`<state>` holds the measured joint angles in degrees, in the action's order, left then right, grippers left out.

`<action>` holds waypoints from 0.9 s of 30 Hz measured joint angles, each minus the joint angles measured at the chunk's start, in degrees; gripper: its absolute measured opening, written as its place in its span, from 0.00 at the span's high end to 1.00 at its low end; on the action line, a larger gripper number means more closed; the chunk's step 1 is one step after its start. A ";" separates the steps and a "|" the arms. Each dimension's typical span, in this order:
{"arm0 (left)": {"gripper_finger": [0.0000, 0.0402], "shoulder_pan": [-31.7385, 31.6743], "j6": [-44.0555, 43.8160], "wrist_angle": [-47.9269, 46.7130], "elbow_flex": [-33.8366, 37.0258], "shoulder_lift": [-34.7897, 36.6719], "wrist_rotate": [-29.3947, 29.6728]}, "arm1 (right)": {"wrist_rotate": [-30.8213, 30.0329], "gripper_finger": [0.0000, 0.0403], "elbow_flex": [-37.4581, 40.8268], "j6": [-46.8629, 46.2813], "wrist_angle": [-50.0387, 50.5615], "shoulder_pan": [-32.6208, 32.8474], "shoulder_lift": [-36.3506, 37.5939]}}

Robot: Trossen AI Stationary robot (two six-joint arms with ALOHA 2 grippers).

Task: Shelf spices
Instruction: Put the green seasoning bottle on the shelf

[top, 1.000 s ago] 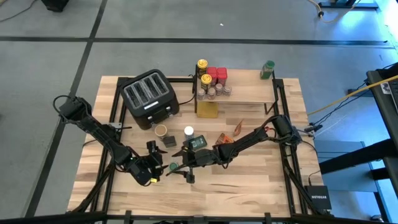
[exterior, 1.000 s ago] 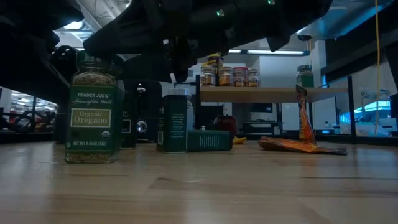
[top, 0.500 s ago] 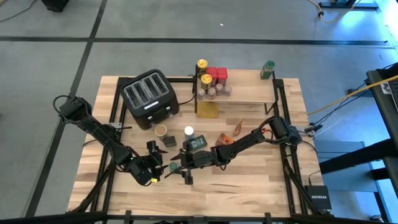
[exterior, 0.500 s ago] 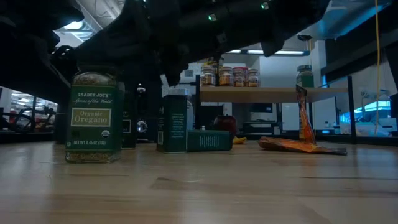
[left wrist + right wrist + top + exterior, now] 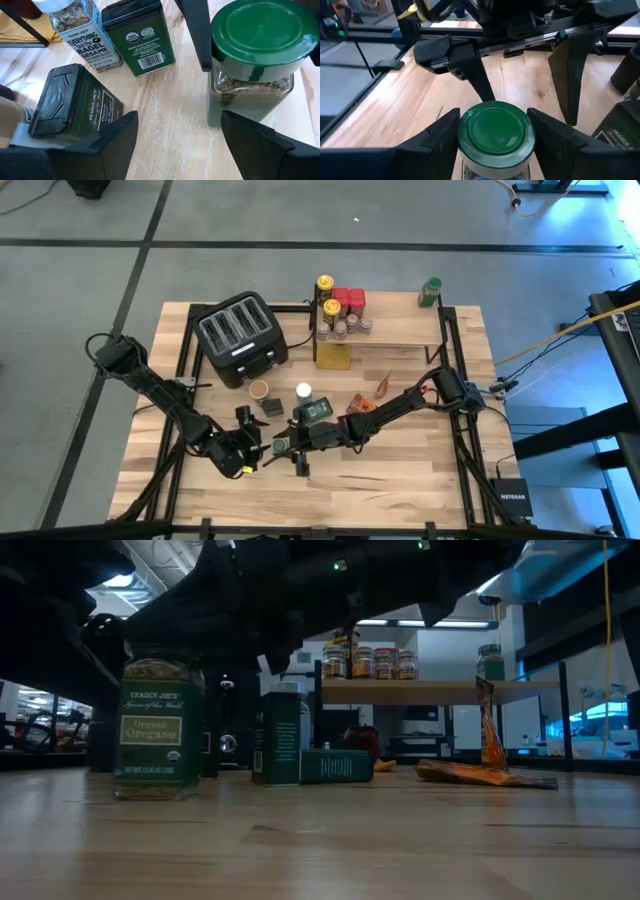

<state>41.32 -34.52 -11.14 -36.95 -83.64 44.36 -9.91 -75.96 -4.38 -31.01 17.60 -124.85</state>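
Note:
A glass oregano jar with a green lid (image 5: 495, 127) stands upright near the table's near edge (image 5: 281, 446) (image 5: 160, 725). My right gripper (image 5: 496, 131) reaches in from the table's right and is shut on its lid. My left gripper (image 5: 180, 135) is open and low, just left of the jar (image 5: 252, 55), with its fingers pointing at it without touching. The shelf (image 5: 385, 338) at the far side carries several yellow- and red-lidded jars (image 5: 342, 305) and a green-lidded jar (image 5: 430, 290). My right gripper has the oregano jar by its green lid (image 5: 465, 125), pinched between the two fingers (image 5: 440, 132), one on each side of the rim. The fingers come nearly level from the table's right. The jar is upright; whether its base still rests on the table I cannot tell.
The black toaster (image 5: 240, 335) stands far left. Between jar and shelf are a white-lidded jar (image 5: 303, 392), a tan-lidded jar (image 5: 259, 390), dark green tins (image 5: 318, 410) (image 5: 142, 37) and foil packets (image 5: 362, 402). A yellow packet (image 5: 333, 357) lies under the shelf.
My right gripper has closed its fingers around the oregano jar's lid. The jar has shifted a little from where it stood, staying upright.

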 joint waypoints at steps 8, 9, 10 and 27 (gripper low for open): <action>0.31 0.09 0.37 -0.44 0.00 0.00 -0.02 | -4.26 0.47 0.13 1.39 6.56 0.87 4.75; 0.31 0.09 0.37 -0.44 0.00 0.00 -0.02 | -5.02 0.47 0.13 1.43 7.02 1.12 5.55; 0.31 0.07 0.37 -0.44 -0.01 0.00 -0.02 | -5.14 0.47 0.13 1.45 7.80 1.25 6.30; 0.31 0.07 -1.55 -0.32 -0.11 0.02 0.38 | -32.58 0.47 0.09 1.82 33.74 3.89 29.63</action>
<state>41.39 -36.07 -11.46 -37.06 -83.61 44.74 -42.50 -75.88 -2.56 2.73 21.49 -95.22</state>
